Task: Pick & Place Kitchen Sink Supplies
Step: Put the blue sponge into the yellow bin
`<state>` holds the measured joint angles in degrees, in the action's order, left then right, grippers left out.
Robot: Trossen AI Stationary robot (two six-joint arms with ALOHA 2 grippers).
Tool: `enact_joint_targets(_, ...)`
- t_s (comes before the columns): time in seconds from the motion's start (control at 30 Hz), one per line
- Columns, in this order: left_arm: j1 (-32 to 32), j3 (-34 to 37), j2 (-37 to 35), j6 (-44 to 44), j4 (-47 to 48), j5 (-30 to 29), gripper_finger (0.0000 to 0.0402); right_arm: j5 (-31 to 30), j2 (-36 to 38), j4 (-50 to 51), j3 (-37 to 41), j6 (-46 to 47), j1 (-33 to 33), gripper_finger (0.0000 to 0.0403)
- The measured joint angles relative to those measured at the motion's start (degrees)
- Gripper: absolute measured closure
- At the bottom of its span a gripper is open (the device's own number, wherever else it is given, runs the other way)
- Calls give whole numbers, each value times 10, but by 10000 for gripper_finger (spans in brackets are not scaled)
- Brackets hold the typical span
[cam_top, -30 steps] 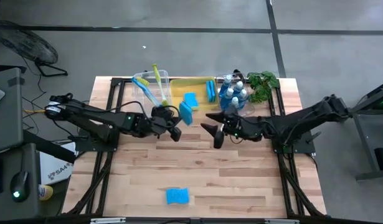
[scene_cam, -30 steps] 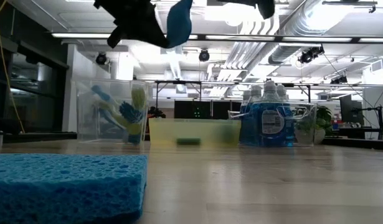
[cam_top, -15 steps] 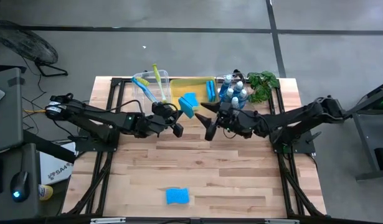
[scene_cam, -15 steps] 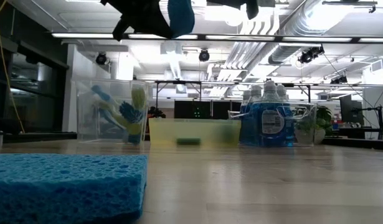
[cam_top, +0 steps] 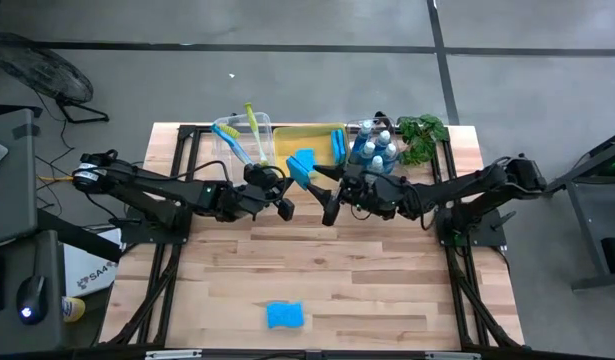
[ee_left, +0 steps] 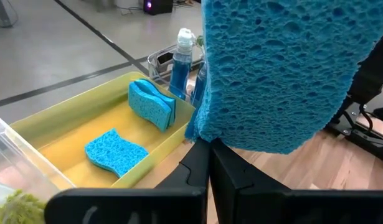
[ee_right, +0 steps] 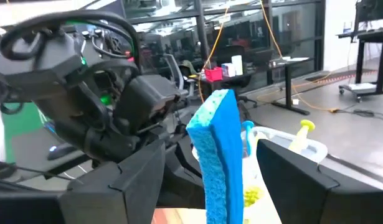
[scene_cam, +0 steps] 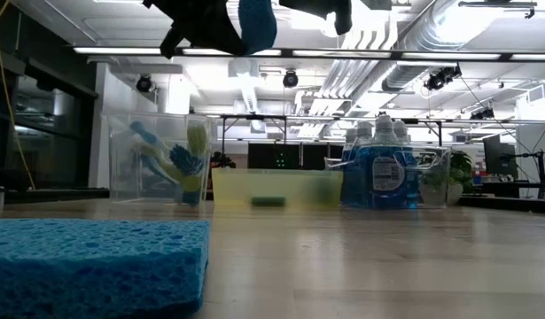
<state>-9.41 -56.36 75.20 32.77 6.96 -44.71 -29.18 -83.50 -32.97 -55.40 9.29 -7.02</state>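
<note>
Butcher-block planks (cam_top: 317, 265) ran under both arms. Raised above them, the left gripper (cam_top: 287, 195) was clamped tight on a blue sponge (cam_top: 300, 167), held upright just short of the yellow bin (cam_top: 322, 130). The right gripper (cam_top: 325, 195) faced it, fingers spread on either side of the sponge's edge. A handover looked under way; if the left released before the right closed, the sponge would likely drop outside the bin.

In the low view the near sponge (scene_cam: 90, 266) is cut off by the left and bottom edges, and the held sponge (scene_cam: 256, 22) and both arms by the top. The yellow bin (scene_cam: 276, 189) there is blurred. The left wrist view crops the held sponge's top.
</note>
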Motion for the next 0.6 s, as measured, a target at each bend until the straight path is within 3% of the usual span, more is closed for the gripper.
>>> enact_joint_targets(0.4,0,0,0,0,0,4,401,10,-24,-36,0,-3,23,159)
enact_joint_targets(0.6,0,0,0,5,0,4,401,38,-24,-42,0,-3,30,196)
